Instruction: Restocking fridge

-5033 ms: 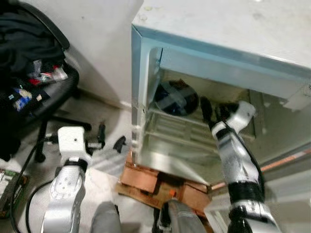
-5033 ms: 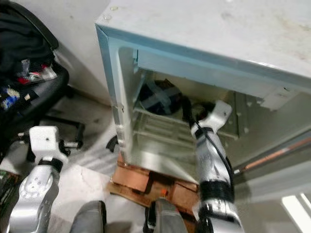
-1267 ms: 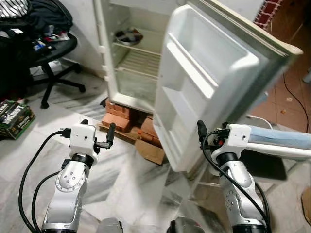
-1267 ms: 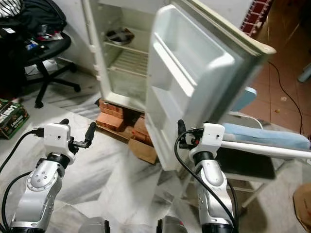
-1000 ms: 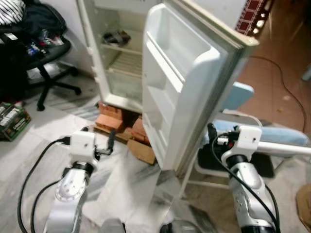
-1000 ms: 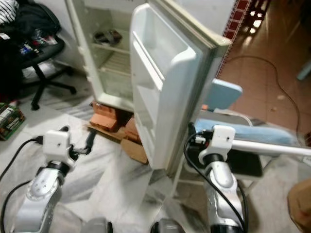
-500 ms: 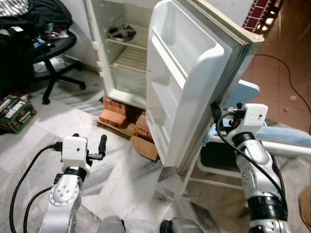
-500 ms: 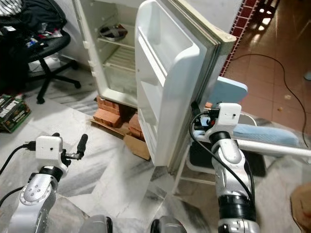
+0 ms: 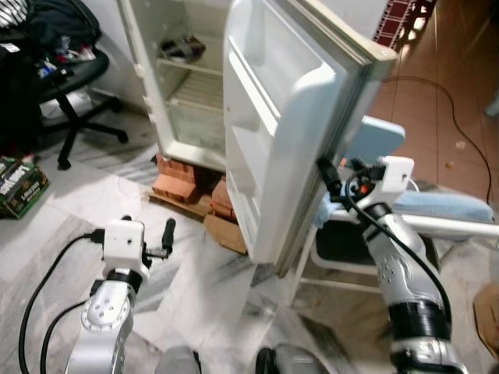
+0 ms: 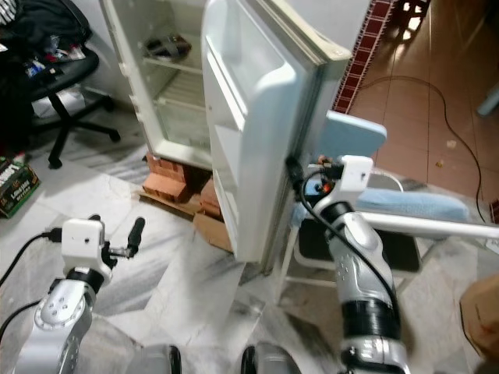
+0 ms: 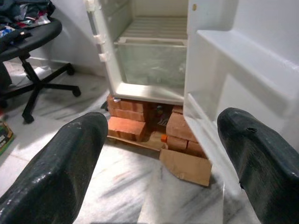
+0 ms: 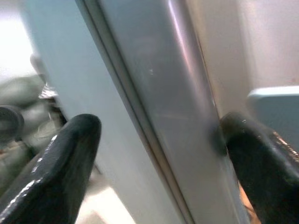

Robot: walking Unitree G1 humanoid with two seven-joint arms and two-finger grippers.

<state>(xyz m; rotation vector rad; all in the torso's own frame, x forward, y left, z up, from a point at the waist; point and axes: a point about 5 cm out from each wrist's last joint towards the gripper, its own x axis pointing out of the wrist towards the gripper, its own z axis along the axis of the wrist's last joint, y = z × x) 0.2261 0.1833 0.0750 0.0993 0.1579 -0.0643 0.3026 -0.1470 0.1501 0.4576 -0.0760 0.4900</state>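
Fridge (image 9: 168,86) | white, shelves mostly bare | door (image 9: 273,117) wide open

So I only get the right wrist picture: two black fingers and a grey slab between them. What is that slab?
Observer: The outer edge of the open fridge door; the right gripper sits against it, fingers open.
Operator: Anything in the fridge?
Observer: A dark bowl on the top shelf.
Operator: And the other arm?
Observer: The left gripper hangs open over the marble floor, holding nothing.
Operator: What does the fridge stand on?
Observer: Red bricks.
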